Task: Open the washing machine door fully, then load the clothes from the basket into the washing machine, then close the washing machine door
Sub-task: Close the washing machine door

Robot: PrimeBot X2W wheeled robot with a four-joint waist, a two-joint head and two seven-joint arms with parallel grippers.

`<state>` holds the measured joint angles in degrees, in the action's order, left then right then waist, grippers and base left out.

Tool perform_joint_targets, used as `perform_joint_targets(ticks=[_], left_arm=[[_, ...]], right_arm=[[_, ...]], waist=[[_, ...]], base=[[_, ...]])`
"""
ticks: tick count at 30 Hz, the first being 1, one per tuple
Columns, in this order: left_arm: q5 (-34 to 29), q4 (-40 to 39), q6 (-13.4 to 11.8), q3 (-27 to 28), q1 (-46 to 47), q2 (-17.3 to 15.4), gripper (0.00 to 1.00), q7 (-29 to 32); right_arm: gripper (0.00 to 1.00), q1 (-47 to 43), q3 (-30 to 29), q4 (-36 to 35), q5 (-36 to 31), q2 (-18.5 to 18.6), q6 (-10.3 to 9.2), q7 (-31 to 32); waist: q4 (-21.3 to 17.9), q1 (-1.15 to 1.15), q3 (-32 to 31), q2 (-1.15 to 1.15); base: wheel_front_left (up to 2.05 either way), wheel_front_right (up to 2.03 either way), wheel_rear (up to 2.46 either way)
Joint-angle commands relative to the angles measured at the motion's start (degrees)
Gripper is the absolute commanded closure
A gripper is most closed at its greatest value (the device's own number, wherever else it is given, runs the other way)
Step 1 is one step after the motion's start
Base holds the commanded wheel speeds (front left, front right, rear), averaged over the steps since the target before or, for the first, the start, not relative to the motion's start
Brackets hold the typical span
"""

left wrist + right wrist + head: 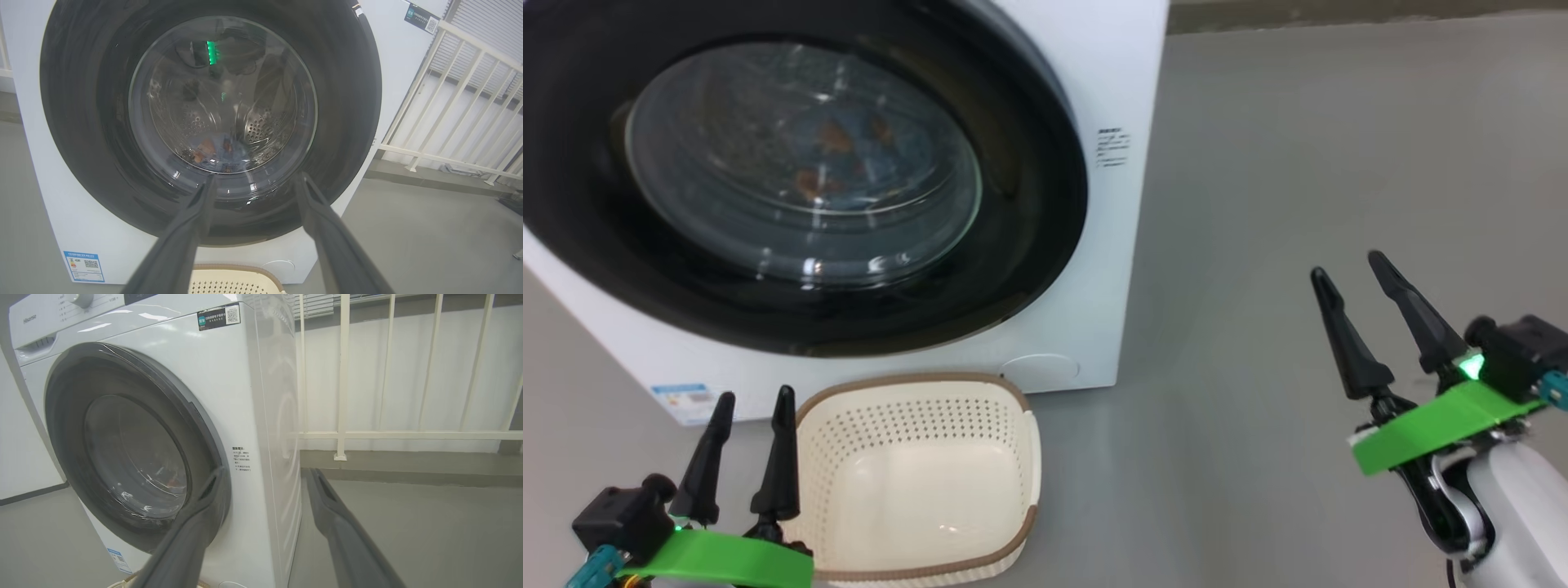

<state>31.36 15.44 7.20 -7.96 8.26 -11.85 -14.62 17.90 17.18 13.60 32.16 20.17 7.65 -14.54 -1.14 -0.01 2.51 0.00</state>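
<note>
Filling the head view's upper left, the glossy black-rimmed round glass door (1029, 245) sits shut on the white washing machine (1111, 82) lettered "Hisense" (29, 319), blue-orange clothes (825, 163) behind it. The cream perforated plastic basket (907, 420) stands bottom centre. The left gripper (756, 394) and right gripper (1347, 265) are spread, holding nothing.

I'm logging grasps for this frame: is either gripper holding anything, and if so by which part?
Nothing is held. The left gripper and the right gripper are both open and empty.
</note>
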Motion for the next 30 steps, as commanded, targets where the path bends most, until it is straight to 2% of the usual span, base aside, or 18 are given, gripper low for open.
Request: perform_joint_targets(ticks=[1,12,30], left_arm=[[0.36,-1.71,0.29,2.24,0.74,-1.64,0.0,-0.38],[0.19,-1.89,0.29,2.55,-0.2,-1.62,0.0,-0.38],[-0.43,-1.5,0.21,2.63,0.14,-1.5,0.0,-0.38]], right_arm=[[0.0,-0.72,0.01,-1.44,-0.3,0.4,-0.16,-0.46],[0.0,-5.45,-3.99,-1.88,-2.05,-0.51,-0.16,-0.46],[0.0,-6.66,-5.66,-1.65,-3.44,-1.98,-0.16,-0.46]], waist=[[-1.46,0.01,-1.26,0.0],[-2.51,0.01,-1.66,0.0],[-1.56,0.01,-1.67,0.0]], base=[[0.0,0.0,0.0],[0.0,0.0,0.0],[0.0,0.0,0.0]])
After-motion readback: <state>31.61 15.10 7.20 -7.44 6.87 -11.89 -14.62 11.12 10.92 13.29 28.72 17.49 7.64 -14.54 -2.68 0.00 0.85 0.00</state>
